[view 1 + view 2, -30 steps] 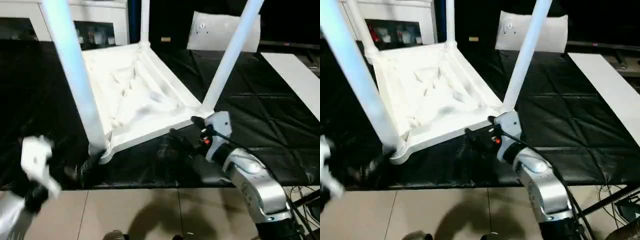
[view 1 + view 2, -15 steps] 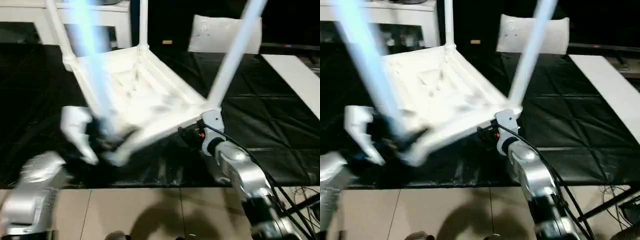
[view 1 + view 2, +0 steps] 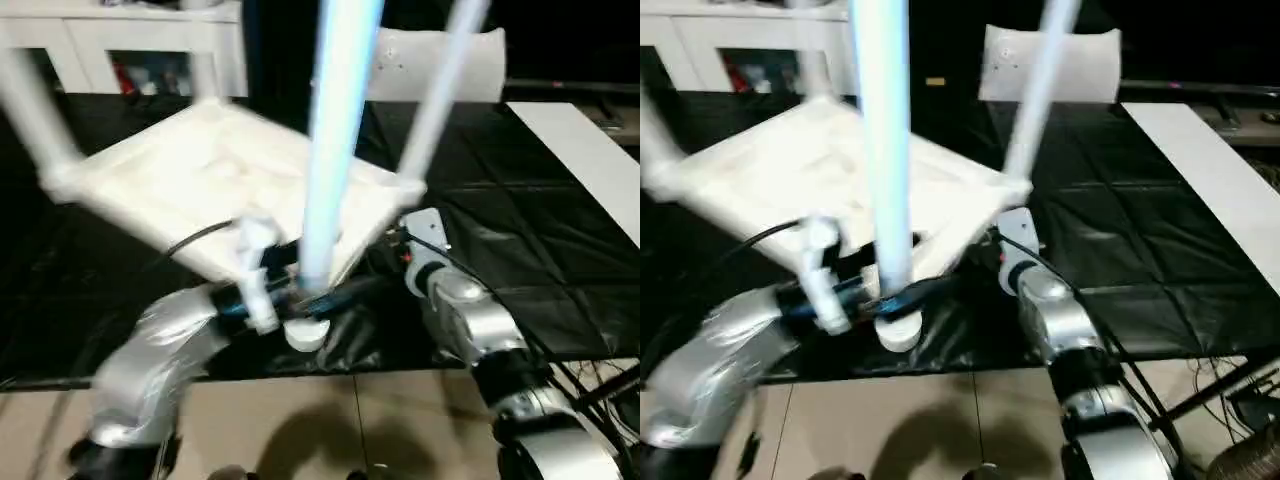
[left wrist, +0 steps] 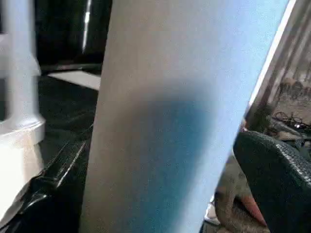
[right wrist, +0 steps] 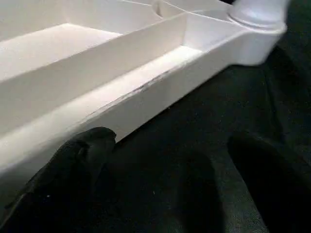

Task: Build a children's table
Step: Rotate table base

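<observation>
The children's table is upside down on the black sheet, its white tabletop point(image 3: 180, 180) tilted with the ribbed underside up. Legs stand in its corner sockets. The nearest leg point(image 3: 335, 150) rises through the middle of the picture. My left gripper point(image 3: 300, 295) is open at this leg's base, just above the socket point(image 3: 305, 335). In the left wrist view the leg point(image 4: 160, 121) lies close beside one black finger point(image 4: 277, 170). My right gripper point(image 3: 395, 250) is open at the tabletop's right corner. Its fingers point(image 5: 73, 170) sit low on the sheet beside the rim point(image 5: 146, 92).
A small white panel with holes point(image 3: 440, 65) leans at the back. A flat white board strip point(image 3: 580, 150) lies at the right. A white cabinet point(image 3: 120, 40) stands at the back left. The black table's front edge point(image 3: 420, 368) drops to the tiled floor point(image 3: 330, 430).
My left arm has swung in from the far left to the near leg's base. The tabletop has turned and tipped, its near corner moving right. The right gripper stays at the right corner.
</observation>
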